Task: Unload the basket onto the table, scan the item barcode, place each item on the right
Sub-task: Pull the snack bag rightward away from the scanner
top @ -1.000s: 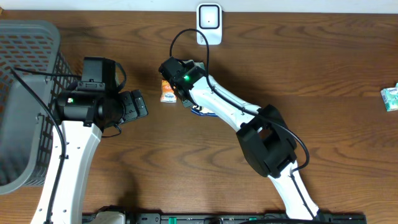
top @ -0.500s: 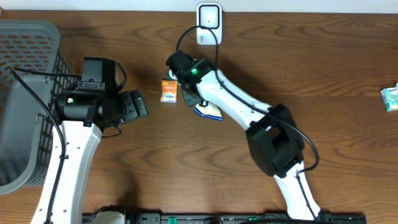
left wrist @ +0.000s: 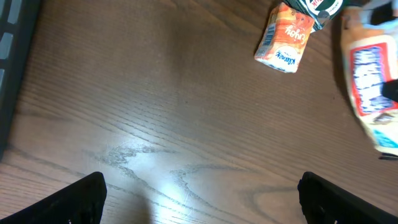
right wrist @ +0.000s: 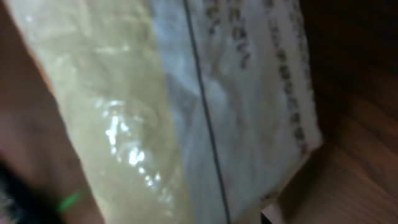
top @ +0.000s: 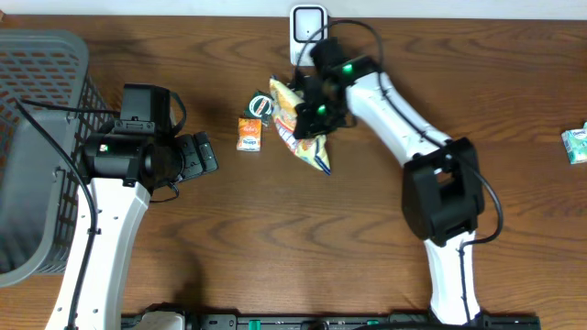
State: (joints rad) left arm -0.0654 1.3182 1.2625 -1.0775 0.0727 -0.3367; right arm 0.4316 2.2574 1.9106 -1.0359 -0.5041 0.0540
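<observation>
My right gripper (top: pixel 312 112) is shut on a yellow and white snack bag (top: pixel 304 129) and holds it off the table just below the white scanner (top: pixel 308 32). In the right wrist view the bag (right wrist: pixel 186 106) fills the frame, showing its pale back with a seam and small print; the fingers are hidden. A small orange carton (top: pixel 249 134) lies left of the bag, with a dark green item (top: pixel 261 104) beside it. My left gripper (top: pixel 198 155) stands open over bare wood, left of the carton (left wrist: pixel 283 40). Its fingers (left wrist: pixel 81 199) are wide apart with nothing between them.
A grey mesh basket (top: pixel 41 110) takes up the left edge of the table. A green and white pack (top: pixel 575 144) lies at the far right edge. The snack bag (left wrist: pixel 373 93) shows at the right of the left wrist view.
My right gripper has turned nearly in place, lifting the snack bag off the table beside the orange carton. The dark green item now shows. The left arm has not moved.
</observation>
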